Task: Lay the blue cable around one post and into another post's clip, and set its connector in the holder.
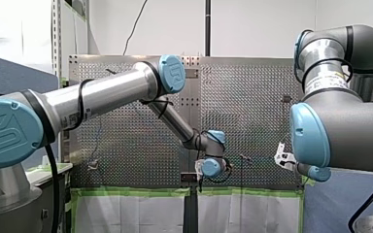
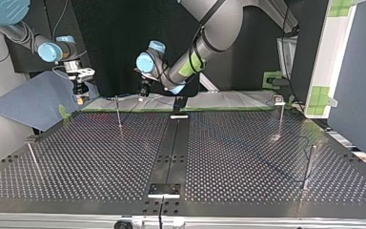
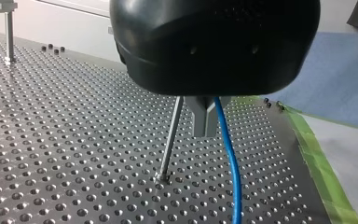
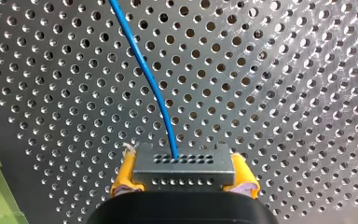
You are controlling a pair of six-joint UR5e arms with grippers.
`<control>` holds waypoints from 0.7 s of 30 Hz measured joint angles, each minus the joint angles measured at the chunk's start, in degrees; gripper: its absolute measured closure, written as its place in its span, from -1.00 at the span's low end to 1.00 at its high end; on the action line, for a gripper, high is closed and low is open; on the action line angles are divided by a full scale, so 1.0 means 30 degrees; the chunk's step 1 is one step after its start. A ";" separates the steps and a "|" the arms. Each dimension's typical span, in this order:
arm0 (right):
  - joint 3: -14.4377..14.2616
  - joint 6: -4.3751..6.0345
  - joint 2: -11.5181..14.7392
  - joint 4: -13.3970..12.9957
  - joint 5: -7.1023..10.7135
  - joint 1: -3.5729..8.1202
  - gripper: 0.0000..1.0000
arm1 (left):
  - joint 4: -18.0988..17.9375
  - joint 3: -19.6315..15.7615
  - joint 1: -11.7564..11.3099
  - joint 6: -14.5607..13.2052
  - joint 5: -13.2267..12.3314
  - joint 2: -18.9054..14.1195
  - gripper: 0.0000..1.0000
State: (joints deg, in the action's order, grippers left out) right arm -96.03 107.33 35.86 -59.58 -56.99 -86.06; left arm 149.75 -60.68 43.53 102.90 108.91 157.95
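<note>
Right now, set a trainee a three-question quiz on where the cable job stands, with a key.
1. True or false: my right gripper clamps the connector between yellow pads.
2. In the left wrist view, the blue cable hangs: A) beside a thin post, apart from it; B) inside a clip; C) tied in a knot.
3. Fill in: my left gripper is shut on the ____.

Key: 1 true; 2 A; 3 blue cable.

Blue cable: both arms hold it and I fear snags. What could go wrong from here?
The cable hangs close beside the post by my left jaws: it could snag or pass on the wrong side. My right jaws clamp the connector; a taut cable could tug it askew.
</note>
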 joint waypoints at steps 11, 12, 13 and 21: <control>0.0029 0.0089 -0.0011 0.0093 -0.0179 0.0030 1.00 | 0.0111 0.0044 -0.0141 0.0178 -0.0507 0.0020 1.00; 0.0044 0.0104 -0.0019 0.0124 -0.0204 0.0047 1.00 | 0.0116 0.0046 -0.0142 0.0181 -0.0511 0.0027 1.00; 0.0058 0.0117 -0.0024 0.0160 -0.0218 0.0057 1.00 | 0.0119 0.0047 -0.0143 0.0187 -0.0513 0.0026 1.00; 0.0376 0.0192 -0.0127 0.0822 -0.0333 0.0079 1.00 | 0.0126 0.0046 -0.0146 0.0237 -0.0519 0.0033 1.00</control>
State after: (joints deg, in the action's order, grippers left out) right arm -94.90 107.90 35.48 -57.11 -57.99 -85.83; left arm 150.13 -60.54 43.09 103.61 107.36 158.05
